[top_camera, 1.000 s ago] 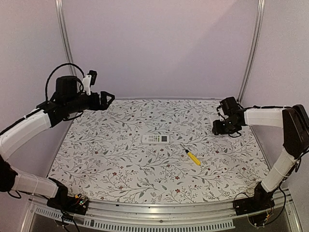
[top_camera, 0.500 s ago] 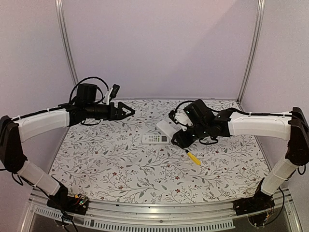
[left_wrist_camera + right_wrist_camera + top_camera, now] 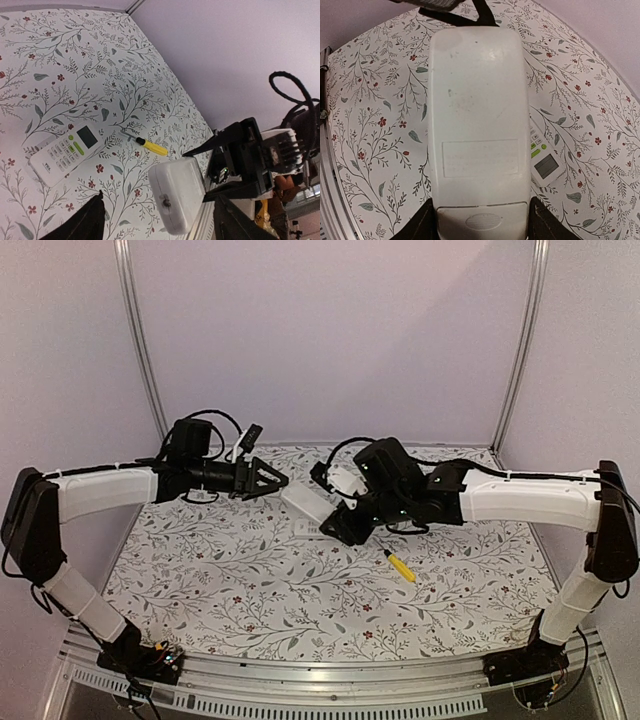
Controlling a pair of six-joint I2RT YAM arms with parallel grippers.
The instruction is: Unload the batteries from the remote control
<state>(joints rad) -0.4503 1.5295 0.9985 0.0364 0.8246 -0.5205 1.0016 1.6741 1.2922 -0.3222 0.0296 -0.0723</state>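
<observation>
My right gripper (image 3: 482, 222) is shut on a white remote control (image 3: 477, 125), held above the table back side up, with its battery cover (image 3: 482, 220) closed between the fingers. No batteries show. In the top view this remote (image 3: 303, 502) points left from the right gripper (image 3: 338, 517). My left gripper (image 3: 279, 480) faces its free end and is open. In the left wrist view the remote's end (image 3: 177, 195) hangs between the wide left gripper (image 3: 159, 197) fingers, touching neither.
A second white remote with green buttons and a small screen (image 3: 67, 152) lies face up on the floral tablecloth (image 3: 220, 580), under the held one. A yellow-handled screwdriver (image 3: 400, 566) lies to its right. Walls and metal posts close in the back and sides.
Both arms have swung in from the sides to the table's middle. The right gripper has brought the white remote leftward, and the left gripper has moved right up to its end, its jaws narrowing a little.
</observation>
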